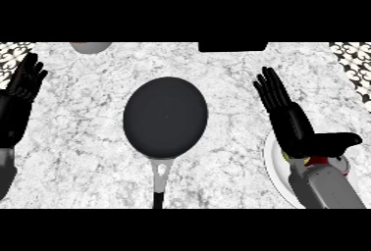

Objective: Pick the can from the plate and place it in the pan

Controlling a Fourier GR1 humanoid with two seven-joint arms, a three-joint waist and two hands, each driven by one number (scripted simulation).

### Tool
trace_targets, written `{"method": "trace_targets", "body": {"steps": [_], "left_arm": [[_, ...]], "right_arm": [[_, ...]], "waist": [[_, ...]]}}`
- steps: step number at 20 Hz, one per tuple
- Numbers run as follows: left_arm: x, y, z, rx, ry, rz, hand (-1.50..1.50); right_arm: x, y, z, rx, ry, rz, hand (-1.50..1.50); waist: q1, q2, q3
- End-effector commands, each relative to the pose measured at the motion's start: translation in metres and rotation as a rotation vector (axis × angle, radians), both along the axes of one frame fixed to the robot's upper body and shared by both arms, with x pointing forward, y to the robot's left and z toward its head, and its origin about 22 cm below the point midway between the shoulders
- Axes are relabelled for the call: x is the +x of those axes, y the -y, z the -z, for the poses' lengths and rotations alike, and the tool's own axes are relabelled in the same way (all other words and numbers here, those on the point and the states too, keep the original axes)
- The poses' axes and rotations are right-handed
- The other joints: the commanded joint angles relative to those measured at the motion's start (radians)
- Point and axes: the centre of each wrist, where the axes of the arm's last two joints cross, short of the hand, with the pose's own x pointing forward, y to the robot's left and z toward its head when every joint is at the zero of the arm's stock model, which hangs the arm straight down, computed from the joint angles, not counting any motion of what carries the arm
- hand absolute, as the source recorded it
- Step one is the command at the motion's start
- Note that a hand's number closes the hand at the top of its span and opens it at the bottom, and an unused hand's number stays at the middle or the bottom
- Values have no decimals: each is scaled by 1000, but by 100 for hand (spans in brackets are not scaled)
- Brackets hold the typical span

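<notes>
Hovering over the plate [270, 158], the right hand [299, 131] has straight fingers and a wide-spread thumb, closed on nothing. The spread seems readied to wrap the can [319, 160], which is on the plate, mostly hidden under the palm. Left of the plate the pan [165, 117] waits on the worktop [232, 93]. Farther left, the left hand [22, 86] rests open.

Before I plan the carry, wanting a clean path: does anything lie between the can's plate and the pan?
Nothing visible does: only bare counter separates the plate from the pan. The right hand covers most of the can.
</notes>
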Motion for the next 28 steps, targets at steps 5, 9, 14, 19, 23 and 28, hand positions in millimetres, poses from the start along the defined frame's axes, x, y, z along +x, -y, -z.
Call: {"method": "trace_targets", "body": {"steps": [5,9,14,19,23,28], "left_arm": [[-25,-34,54,56,-297,-213,0],[-39,-44,73,42,-407,-271,0],[-39,-30,87,27,-453,-288,0],[-39,-29,94,36,-462,-281,0],[-29,-21,76,43,-471,-276,0],[-29,-28,82,36,-486,-291,0]], "right_arm": [[-9,15,-39,5,127,-619,-150],[9,87,-97,-539,378,-206,150],[-29,195,6,114,159,-182,-150],[-41,252,-15,-48,197,-350,-150],[-33,280,-75,-255,233,-343,-150],[-25,259,-128,-689,198,-386,-150]], "waist": [[40,17,-6],[-32,-14,-27],[7,23,-5],[20,15,-8],[32,13,-7],[36,13,-9]]}}
